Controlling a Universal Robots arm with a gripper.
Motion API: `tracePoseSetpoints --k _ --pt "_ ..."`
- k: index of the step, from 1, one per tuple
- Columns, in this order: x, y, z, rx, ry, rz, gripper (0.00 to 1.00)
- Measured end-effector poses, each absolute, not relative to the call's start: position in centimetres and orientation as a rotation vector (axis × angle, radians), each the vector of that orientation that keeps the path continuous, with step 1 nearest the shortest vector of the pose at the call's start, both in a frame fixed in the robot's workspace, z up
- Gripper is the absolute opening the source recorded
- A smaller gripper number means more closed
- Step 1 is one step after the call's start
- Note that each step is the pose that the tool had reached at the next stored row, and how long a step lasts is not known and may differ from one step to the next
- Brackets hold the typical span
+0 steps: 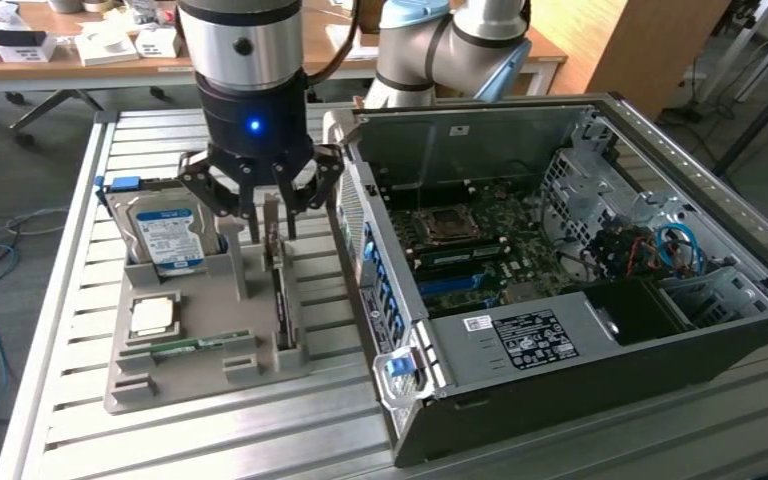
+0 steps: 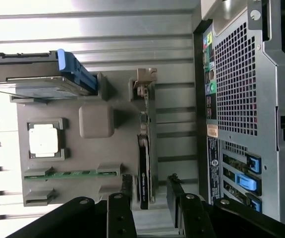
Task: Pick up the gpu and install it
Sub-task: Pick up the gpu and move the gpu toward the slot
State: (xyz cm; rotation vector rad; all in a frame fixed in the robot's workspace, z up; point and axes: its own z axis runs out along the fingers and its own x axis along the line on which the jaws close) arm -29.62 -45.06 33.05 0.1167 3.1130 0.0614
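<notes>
The gpu [image 1: 279, 290] stands on edge in a slot of the grey holder tray [image 1: 197, 385], a thin dark card. In the wrist view the gpu [image 2: 144, 158] has a pale metal bracket at its far end. My gripper [image 1: 264, 212] hangs directly above the card, open. In the wrist view my gripper [image 2: 150, 187] has one finger on each side of the card's near end. A gap shows between the fingers [image 2: 127, 186] and the card. The open computer case [image 1: 558, 250] sits at the exterior view's right, with its motherboard exposed.
The grey holder tray [image 2: 83, 153] also carries a hard drive with a blue label [image 1: 168, 235], a square processor chip [image 1: 153, 315] and a narrow green memory stick [image 1: 204, 345]. Everything rests on a slatted metal table [image 1: 224, 440]. The case's rear panel [image 2: 241, 99] stands close beside the tray.
</notes>
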Motion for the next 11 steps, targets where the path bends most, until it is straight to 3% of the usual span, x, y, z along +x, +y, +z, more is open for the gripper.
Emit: tracePoseSetpoints --k 11 --pt "-29.6 -44.5 31.0 0.117 3.113 0.058 0.42"
